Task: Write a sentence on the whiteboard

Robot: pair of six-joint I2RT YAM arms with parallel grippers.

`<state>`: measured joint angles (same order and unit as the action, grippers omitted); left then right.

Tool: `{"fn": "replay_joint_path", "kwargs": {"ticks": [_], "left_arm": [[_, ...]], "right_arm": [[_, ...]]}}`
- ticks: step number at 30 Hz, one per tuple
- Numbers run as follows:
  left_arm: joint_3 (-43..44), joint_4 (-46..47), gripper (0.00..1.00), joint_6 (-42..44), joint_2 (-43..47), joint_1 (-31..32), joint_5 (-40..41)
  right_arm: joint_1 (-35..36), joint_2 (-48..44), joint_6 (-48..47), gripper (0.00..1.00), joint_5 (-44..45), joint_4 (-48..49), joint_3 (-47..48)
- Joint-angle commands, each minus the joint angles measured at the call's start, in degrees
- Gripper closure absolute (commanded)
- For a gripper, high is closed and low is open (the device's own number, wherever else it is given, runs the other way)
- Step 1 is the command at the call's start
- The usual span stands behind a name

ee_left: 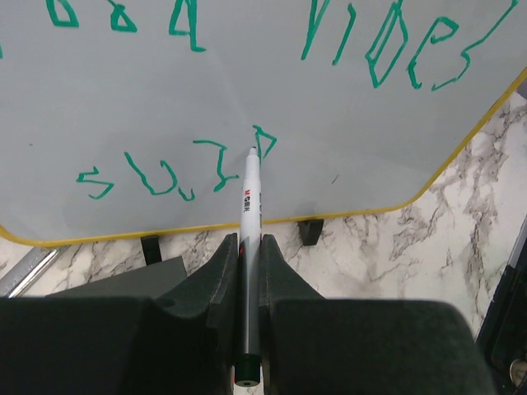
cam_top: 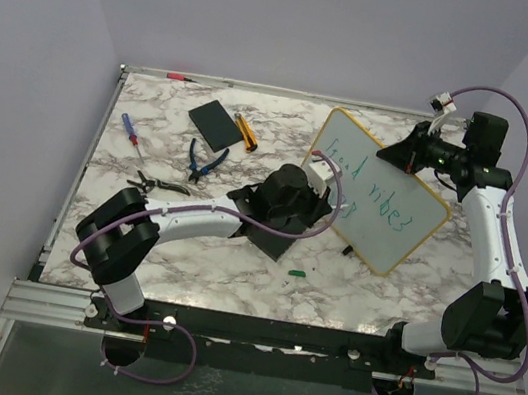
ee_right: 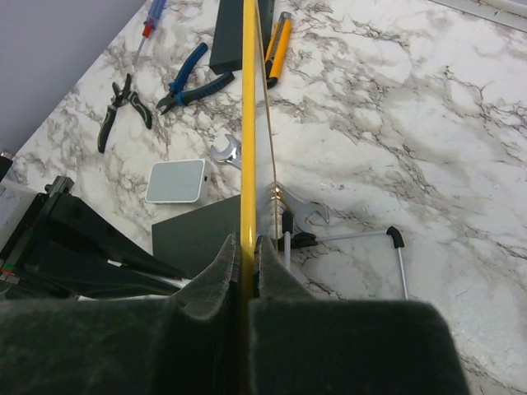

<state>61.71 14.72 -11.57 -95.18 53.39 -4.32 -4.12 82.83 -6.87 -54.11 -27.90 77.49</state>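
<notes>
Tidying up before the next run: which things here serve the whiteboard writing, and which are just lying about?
In use: whiteboard, green sentence, marker in left hand, right hand on its rim.
Lying about: blue pliers, black pliers, screwdriver, utility knife, wrench, black slab.

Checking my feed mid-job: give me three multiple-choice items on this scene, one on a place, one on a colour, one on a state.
1. Where is the marker tip?
A. at the lower line on the board
B. at the upper line
C. off the board

2. What colour is the writing?
A. red
B. green
C. black

3. How do the right jaws stand?
A. wide open
B. shut on the board's rim
C. shut on nothing

Key:
1 A, the left wrist view shows the tip by the last letter of the lower line.
2 B, every stroke is green.
3 B, the right wrist view shows them closed on the yellow rim.
</notes>
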Motion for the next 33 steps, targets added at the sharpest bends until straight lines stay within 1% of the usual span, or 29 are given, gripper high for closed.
{"fn": "replay_joint_path", "kwargs": {"ticks": [1,6,19,33], "left_arm": [[-3.16,0.83,1.00,-1.14,3.07,0.33,-1.26],[-3.90,0.83,1.00,-1.38,2.15,0.47,-1.12],[-0.21,0.99,1.00,-0.82,-2.50,0.91,-2.33],[0.95,1.12,1.00,0.06,-3.79,0.93,-1.40]], "right_arm": [[0.69,0.40,0.11,0.99,-2.27,-3.52,-1.73],[0.69,0.35,0.11,0.99,-2.32,-3.53,-1.65],[0.69,0.49,0.10,0.99,-2.23,-3.56,-1.73],[0.68,0.36,0.02,0.99,-2.23,-3.56,-1.64]]}}
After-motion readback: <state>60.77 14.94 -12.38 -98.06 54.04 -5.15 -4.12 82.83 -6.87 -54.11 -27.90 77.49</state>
